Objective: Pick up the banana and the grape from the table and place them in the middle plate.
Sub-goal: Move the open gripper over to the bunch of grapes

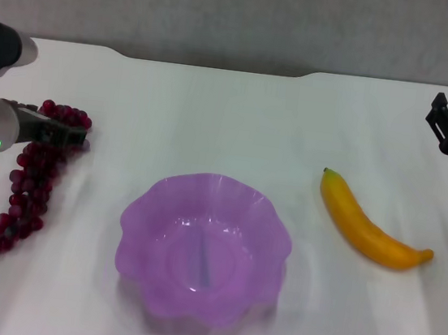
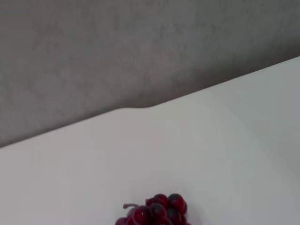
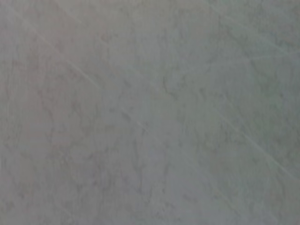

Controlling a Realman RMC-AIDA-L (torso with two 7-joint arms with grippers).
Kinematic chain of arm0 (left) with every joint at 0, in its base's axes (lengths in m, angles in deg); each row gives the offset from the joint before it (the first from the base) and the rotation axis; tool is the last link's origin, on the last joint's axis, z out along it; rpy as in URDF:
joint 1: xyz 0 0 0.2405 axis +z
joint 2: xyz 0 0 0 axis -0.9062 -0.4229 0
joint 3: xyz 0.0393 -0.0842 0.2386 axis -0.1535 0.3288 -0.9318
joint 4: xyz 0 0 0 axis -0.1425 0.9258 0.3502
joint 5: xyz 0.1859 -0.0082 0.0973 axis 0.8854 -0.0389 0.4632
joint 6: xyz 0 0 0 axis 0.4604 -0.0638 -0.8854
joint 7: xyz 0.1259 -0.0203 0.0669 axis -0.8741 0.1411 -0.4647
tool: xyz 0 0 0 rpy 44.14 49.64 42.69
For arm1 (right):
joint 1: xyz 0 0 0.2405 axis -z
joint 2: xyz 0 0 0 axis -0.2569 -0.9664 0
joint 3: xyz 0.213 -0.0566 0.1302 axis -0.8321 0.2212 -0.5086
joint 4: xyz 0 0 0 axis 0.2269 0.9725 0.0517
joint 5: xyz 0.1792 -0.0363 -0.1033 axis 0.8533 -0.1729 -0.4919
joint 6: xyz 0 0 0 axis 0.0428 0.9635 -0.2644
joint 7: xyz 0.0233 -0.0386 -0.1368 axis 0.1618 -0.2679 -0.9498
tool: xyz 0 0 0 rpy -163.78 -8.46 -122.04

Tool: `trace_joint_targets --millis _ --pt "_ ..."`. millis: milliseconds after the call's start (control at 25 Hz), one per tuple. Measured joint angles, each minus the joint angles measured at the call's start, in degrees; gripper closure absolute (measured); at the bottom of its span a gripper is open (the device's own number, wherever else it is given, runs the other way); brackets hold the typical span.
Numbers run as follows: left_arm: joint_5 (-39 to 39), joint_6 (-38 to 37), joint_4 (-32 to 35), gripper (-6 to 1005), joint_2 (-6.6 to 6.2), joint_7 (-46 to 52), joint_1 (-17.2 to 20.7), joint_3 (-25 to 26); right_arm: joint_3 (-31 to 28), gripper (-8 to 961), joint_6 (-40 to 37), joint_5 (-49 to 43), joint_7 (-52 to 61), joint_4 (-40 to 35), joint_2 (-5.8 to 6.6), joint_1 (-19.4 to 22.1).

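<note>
You see the grape [image 1: 31, 176] at left, purple plate [image 1: 203, 248] centre, banana [image 1: 368, 226] right, all on the tabletop [image 1: 238, 120].

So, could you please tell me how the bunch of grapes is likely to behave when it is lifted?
The grape bunch is long and made of many small berries, so it will probably droop and swing. The left gripper sits at its top end, so the lower berries would likely hang loosely below.

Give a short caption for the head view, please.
Left gripper at the grapes; empty plate in the middle, banana beyond it.
</note>
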Motion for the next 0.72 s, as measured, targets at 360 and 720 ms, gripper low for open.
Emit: trace_joint_targets --millis 360,720 --pt "0.1 -5.4 -9.9 123 -0.05 1.8 -4.4 0.9 0.0 71 0.1 0.0 0.0 -0.1 0.00 -0.2" --pt "0.3 -10.0 -16.4 124 -0.20 2.1 -7.0 2.2 0.0 71 0.1 0.0 0.2 -0.2 -0.07 -0.2"
